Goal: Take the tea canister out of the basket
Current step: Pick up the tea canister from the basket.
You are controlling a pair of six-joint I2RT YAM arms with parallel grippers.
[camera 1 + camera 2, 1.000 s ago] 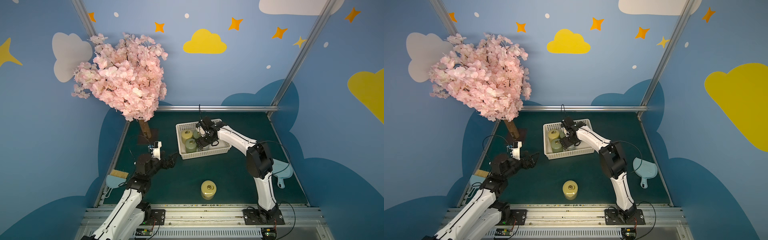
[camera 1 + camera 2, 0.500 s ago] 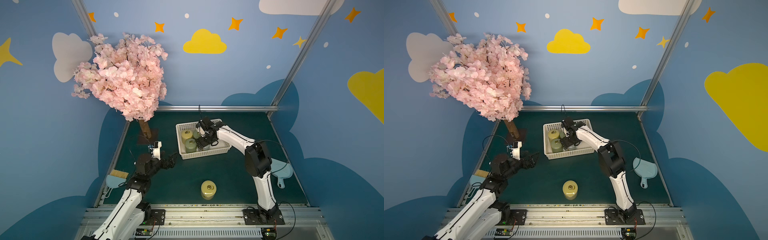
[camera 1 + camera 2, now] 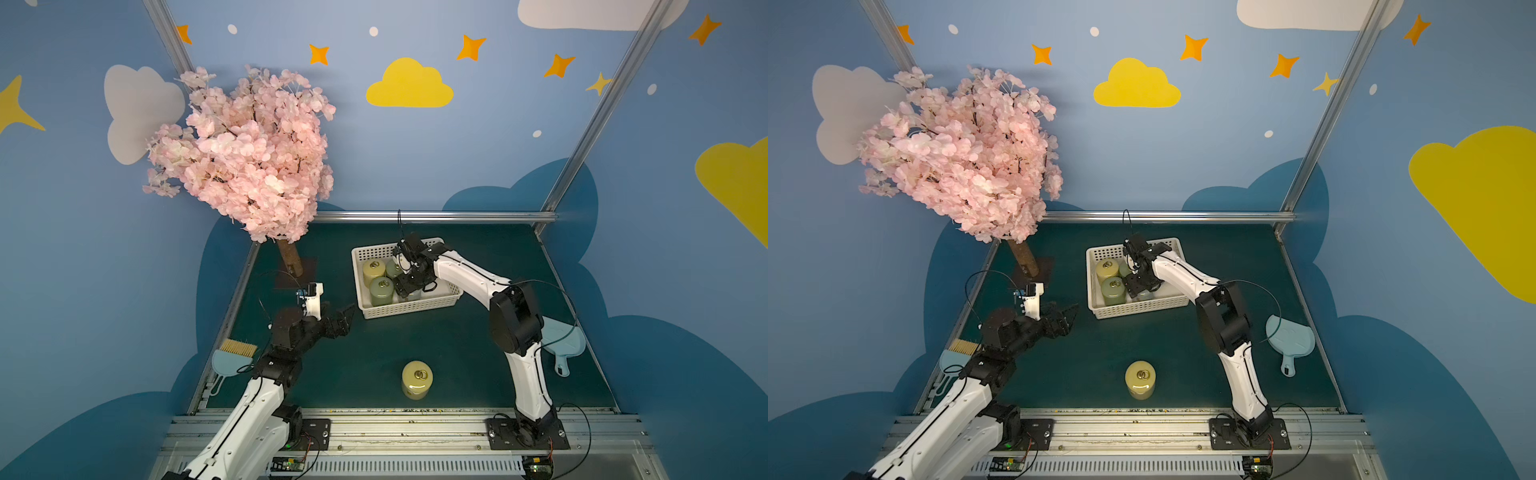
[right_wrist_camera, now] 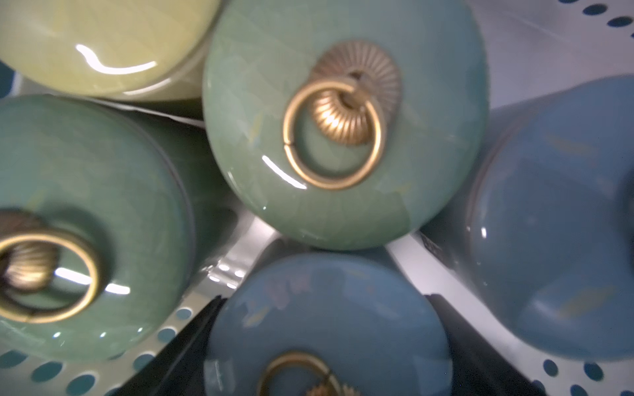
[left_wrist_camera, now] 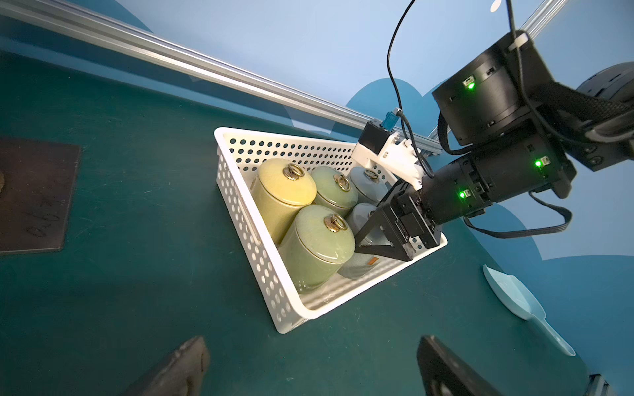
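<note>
The right pincer (image 4: 322, 301) clamps the blue-grey tea canister (image 5: 358, 269) in the near row of the basket (image 5: 260, 253). A green canister (image 5: 315, 247) sits just beside one finger, and bare basket floor lies beyond the other. The left pincer (image 5: 308, 373) gapes wide over open worktop (image 5: 137, 240).

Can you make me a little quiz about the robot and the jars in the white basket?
1. How many tea canisters stand inside the basket?
2. True or false: the left end effector is holding a canister.
3. Which colour is the canister that the right end effector is closed on? A yellow, B green, C blue-grey.

Key
1. Five.
2. False: it is open and outside the basket.
3. C, the blue-grey canister nearest the basket's front wall.
</note>
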